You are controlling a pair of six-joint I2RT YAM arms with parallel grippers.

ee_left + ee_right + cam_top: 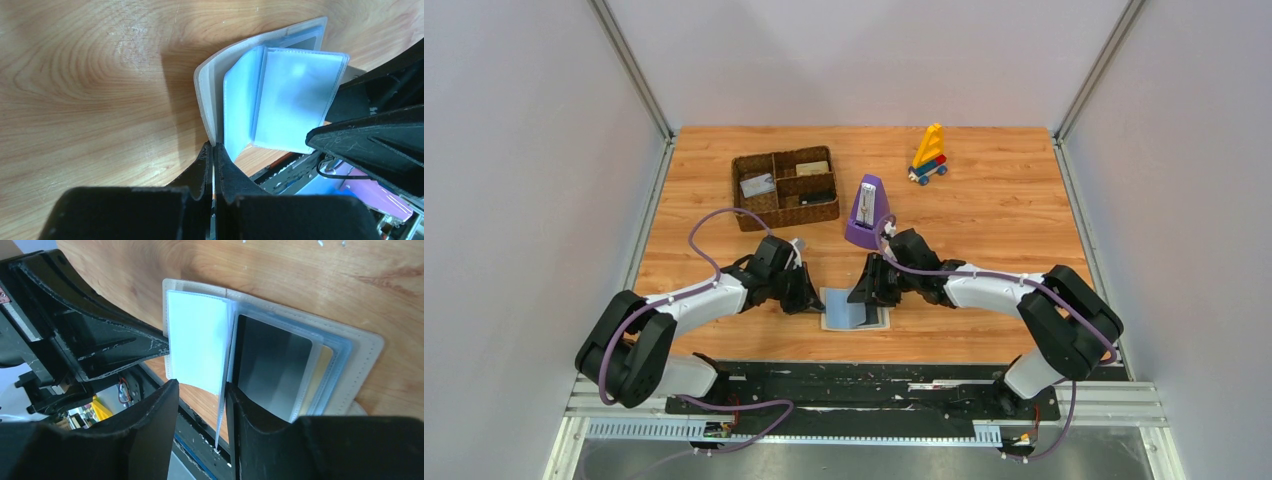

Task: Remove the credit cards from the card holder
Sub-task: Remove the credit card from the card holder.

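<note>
The light-blue card holder [856,308] lies open on the wood between both grippers. My left gripper [213,150] is shut on the edge of its pale cover [207,90], holding that flap raised. In the right wrist view a black credit card [270,365] sits in a clear sleeve, and a tan card's edge [324,365] shows behind it. My right gripper [200,387] is open over the holder's far half. A clear sleeve leaf [222,410] stands between its fingers, against the right one. A pale blue leaf [197,345] stands up beside it.
A brown woven tray [784,188] with cards in its compartments stands at the back left. A purple metronome [866,212] is just behind the right gripper [864,290], and a toy sailboat [929,155] farther back. The black mounting rail [864,385] runs close along the holder's near side.
</note>
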